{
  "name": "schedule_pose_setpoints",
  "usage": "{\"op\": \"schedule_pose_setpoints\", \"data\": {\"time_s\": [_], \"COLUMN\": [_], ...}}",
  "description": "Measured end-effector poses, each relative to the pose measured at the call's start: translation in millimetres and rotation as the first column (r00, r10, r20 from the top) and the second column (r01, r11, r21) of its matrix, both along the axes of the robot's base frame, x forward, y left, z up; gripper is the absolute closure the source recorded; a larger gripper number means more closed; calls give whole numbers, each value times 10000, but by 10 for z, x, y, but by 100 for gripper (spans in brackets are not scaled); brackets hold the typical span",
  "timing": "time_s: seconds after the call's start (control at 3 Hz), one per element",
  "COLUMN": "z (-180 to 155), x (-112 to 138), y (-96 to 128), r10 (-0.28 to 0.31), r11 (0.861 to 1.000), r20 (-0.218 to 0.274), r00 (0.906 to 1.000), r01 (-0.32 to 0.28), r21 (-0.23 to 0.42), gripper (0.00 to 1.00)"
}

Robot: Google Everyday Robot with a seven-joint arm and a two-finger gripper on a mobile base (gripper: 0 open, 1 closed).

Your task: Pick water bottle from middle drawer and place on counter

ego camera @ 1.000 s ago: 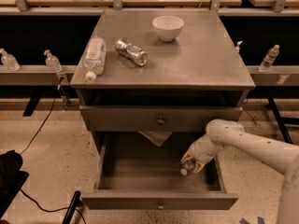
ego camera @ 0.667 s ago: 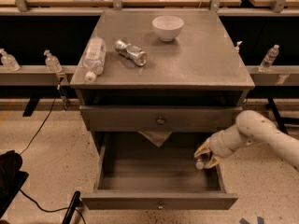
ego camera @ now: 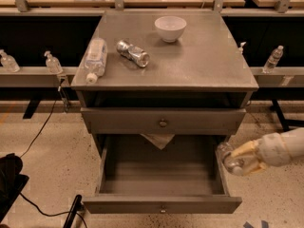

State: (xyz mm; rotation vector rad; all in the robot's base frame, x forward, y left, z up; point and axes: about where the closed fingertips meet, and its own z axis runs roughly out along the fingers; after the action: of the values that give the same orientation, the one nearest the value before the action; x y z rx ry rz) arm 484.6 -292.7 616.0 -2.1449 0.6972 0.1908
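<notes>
The middle drawer [ego camera: 161,203] is pulled wide open below the cabinet, and its grey inside holds no bottle. My gripper [ego camera: 244,159] is at the drawer's right side wall, above its rim, shut on the small clear water bottle [ego camera: 231,160], which lies roughly sideways in the fingers with its white cap toward the camera. The arm reaches in from the right edge. The counter [ego camera: 199,61] is the grey metal top of the cabinet, well above and left of the gripper.
On the counter lie a bigger labelled bottle [ego camera: 94,59], a crushed silver can [ego camera: 133,53] and a white bowl [ego camera: 170,28]. A beige cloth [ego camera: 158,139] hangs at the drawer's back. Small bottles stand on side rails left [ego camera: 52,62] and right [ego camera: 274,58].
The gripper has lifted the water bottle out of the drawer's right part and carried it right and up, to the drawer's right side wall.
</notes>
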Motion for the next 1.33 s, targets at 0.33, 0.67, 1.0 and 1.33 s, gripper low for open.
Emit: {"op": "schedule_pose_setpoints", "data": {"time_s": [0.33,0.67,1.0,1.33], "z": [671,1286,2249,2949], "x": [-408,-573,-570,-439], "y": [-254,-341,-298,-197], "r10": [635,1221,1866,2002], "r11": [9936,9805,9616,9585], "r20": [928,2206,3926,5001], "r00": [9937,9677,9006,8425], "r01": [-716,-1521,-2493,-2741], "r21": [874,1245,1147,779], "gripper": [100,100,100,100]}}
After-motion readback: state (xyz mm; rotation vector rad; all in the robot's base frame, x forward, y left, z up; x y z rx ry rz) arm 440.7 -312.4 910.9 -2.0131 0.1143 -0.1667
